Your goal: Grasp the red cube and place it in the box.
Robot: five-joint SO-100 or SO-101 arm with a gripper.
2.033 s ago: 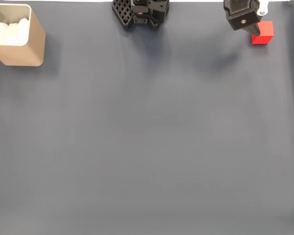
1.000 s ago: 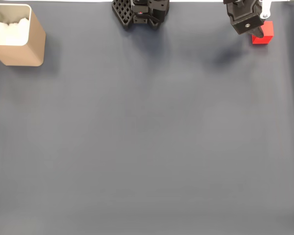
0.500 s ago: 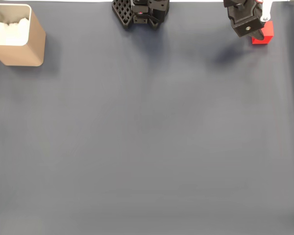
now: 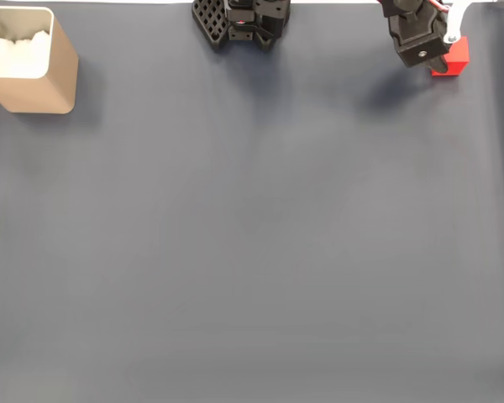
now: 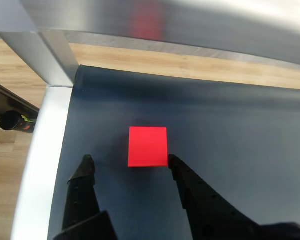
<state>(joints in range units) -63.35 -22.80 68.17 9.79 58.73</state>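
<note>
Spread apart, the jaws of the gripper (image 5: pixel 128 161) grasp nothing: in the wrist view the two black fingers (image 5: pixel 82 180) reach up from the bottom edge with a clear gap between their tips, and the red cube (image 5: pixel 148 146) lies flat on the dark mat (image 5: pixel 230 130) just past that gap. The right-hand fingertip in that view sits right at the cube's lower right corner, and whether it touches cannot be told; the left-hand fingertip stands apart from the cube, with bare mat between them. The cube's top face is plain and square to the camera, slightly turned.

In the fixed view the gripper (image 4: pixel 437 59) hangs at the top right of the mat (image 4: pixel 252 235), its black body covering the cube's left part, so that the red cube (image 4: pixel 455 59) shows as a small patch beside and below it, close to the mat's right border. The arm's black base (image 4: pixel 239 21) stands at the top edge, well to the left of the cube. The tan box (image 4: pixel 55 75) stands far to the left of the cube, in the mat's opposite top corner, upright, with white padding (image 4: pixel 17 52) showing inside it.

Beyond the cube in the wrist view the mat ends at a strip of wooden floor (image 5: pixel 190 62), and a silver metal frame (image 5: pixel 45 55) runs along the mat's left side and across the top.
</note>
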